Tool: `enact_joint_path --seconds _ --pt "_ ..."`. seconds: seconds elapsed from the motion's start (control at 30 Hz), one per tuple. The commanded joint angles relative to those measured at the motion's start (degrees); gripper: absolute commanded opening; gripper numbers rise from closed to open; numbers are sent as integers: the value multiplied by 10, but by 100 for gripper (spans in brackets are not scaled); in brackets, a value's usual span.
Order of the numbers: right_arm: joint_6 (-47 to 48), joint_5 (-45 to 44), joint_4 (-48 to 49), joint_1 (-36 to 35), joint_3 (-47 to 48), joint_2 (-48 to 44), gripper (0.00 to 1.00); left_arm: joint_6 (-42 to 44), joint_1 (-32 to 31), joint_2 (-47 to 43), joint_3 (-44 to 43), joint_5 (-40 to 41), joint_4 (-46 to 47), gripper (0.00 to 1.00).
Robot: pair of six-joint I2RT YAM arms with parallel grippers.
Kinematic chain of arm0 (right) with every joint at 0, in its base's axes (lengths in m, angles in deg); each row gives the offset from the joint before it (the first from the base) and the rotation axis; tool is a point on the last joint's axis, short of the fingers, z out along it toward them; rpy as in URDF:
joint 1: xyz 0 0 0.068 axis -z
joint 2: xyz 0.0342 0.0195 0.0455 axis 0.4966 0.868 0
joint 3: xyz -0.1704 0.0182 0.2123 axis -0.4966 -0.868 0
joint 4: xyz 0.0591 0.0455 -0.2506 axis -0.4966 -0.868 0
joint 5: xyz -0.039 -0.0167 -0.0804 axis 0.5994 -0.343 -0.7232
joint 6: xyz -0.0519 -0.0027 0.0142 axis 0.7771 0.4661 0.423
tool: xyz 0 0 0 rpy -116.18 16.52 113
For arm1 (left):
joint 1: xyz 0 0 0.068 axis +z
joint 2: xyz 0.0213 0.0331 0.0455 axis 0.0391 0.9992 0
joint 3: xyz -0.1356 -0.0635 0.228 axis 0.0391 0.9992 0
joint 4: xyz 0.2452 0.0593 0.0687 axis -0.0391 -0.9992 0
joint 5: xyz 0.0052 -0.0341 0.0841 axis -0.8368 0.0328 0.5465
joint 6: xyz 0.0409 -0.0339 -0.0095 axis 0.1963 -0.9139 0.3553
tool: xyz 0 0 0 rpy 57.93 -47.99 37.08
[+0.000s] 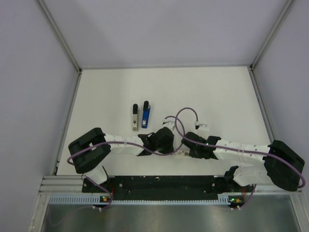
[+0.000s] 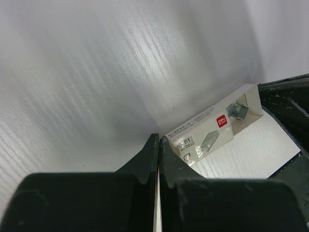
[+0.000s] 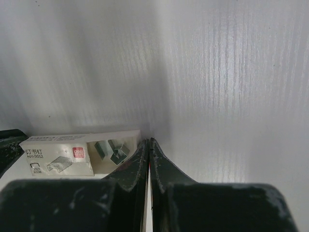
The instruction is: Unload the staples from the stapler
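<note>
Idling at lower centre, left fingers [image 2: 146, 162] and right fingers [image 3: 137, 163] clenched empty near a box [image 2: 207, 133], leaving the stapler [image 1: 146, 115] lying free left of centre on the desk [image 1: 217, 92] beside a bar [image 1: 135, 117], seemingly awaiting a first reach.

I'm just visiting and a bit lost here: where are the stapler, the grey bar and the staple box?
stapler [image 1: 146, 117], top view, middle of its blue body.
grey bar [image 1: 135, 121], top view, its pale middle.
staple box [image 2: 203, 137], left wrist view, printed side.
</note>
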Motion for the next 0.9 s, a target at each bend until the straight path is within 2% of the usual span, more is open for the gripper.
enact_joint_path --seconds 0.0,0.43,0.87 --pt "5 7 20 -9 17 11 0 -5 -5 11 32 -3 -48 0" --pt "10 10 24 -8 15 10 0 -9 -5 -2 34 26 -85 0" --pt "17 11 29 -8 19 13 0 -10 -6 -1 27 2 -96 0"
